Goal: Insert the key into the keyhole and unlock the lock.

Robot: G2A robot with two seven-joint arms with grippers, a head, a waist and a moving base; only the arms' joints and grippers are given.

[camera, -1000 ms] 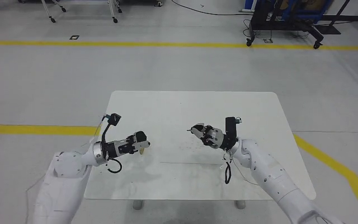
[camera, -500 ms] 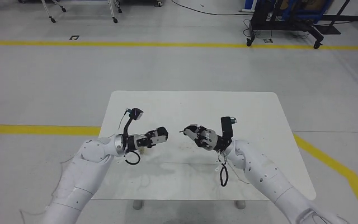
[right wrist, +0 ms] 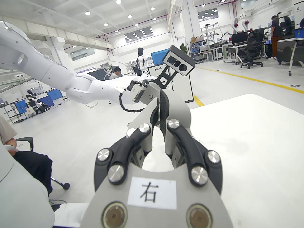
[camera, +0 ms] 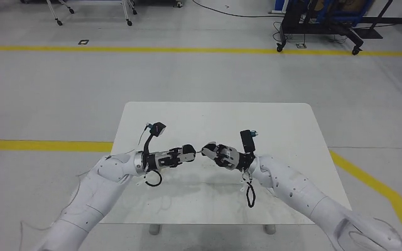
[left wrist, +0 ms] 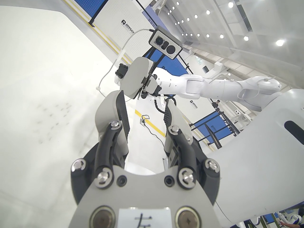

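Above the middle of the white table (camera: 264, 119), my left gripper (camera: 190, 152) and right gripper (camera: 211, 150) point at each other, tips almost touching. In the left wrist view the left gripper (left wrist: 144, 97) has its fingers (left wrist: 122, 112) apart, and I see the right gripper and background through the gap. The right gripper (left wrist: 139, 84) hangs just beyond its tips. In the right wrist view the right gripper (right wrist: 159, 100) is shut, its dark pads (right wrist: 163, 110) pressed together. A thin pale sliver, apparently the key (camera: 201, 149), sticks out toward the left gripper (right wrist: 142, 93). The lock is hidden from me.
The table top (left wrist: 35, 60) is bare around both arms, with faint scuff marks (left wrist: 54, 117). Its far edge (camera: 217, 103) and right edge (camera: 326, 157) lie well away from the grippers. A dark wheeled rack (camera: 320, 25) stands on the floor at the back right.
Both arms have closed in on each other. The left gripper swung right from the table's left side, the right gripper edged left, and their tips now nearly meet.
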